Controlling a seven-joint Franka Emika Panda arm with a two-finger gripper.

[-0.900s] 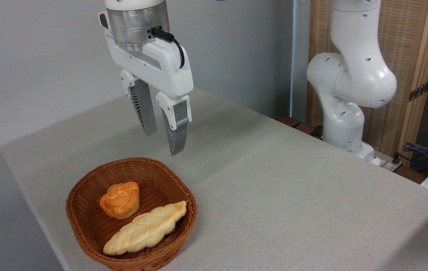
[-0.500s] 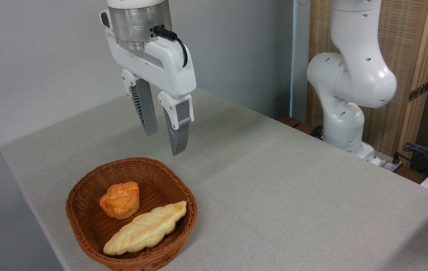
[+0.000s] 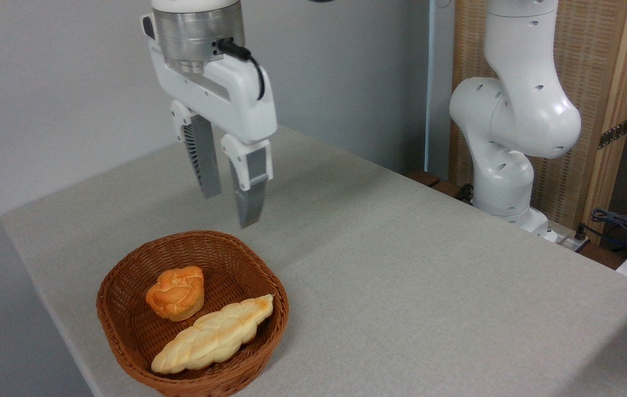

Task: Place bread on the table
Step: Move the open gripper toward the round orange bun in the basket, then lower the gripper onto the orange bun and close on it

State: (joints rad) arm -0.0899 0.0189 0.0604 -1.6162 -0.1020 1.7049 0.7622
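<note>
Matt woven cloth on the table [image 3: 401, 264], rough brown wicker basket [image 3: 126, 325].

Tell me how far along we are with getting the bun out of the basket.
Nothing is done yet: the bun sits in the basket beside the long loaf. In hand: the gripper hangs open and empty above the basket's far rim, touching nothing. Left: lower onto the bun, close, lift it out, and set it on the table.
</note>
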